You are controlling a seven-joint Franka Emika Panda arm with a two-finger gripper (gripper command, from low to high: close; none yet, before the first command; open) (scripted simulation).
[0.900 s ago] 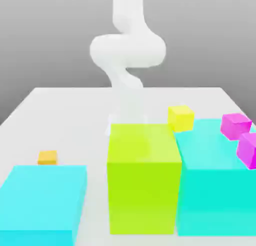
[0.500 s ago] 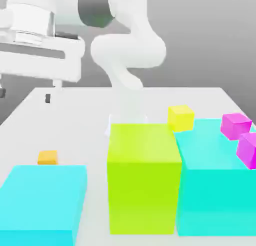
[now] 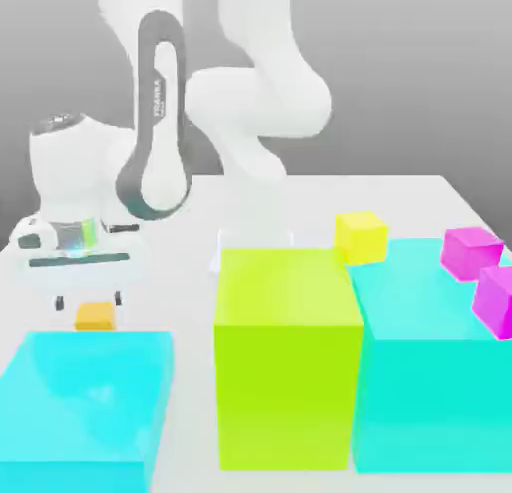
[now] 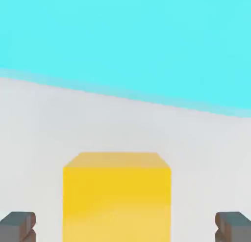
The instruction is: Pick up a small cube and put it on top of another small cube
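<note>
The arm [image 3: 255, 91] is showing smooth white rounded shells with dark grey joint bands; the hand [image 3: 88, 303] is wearing dark grey fingertips [image 4: 17, 225].

A lime block [image 3: 288, 351] stands on the white surface [image 3: 410, 196] between a low cyan block [image 3: 85, 406] and a taller cyan block [image 3: 435, 361]. Two magenta cubes [image 3: 470, 251] rest on the taller one. A yellow cube [image 3: 361, 235] sits on it too.
</note>
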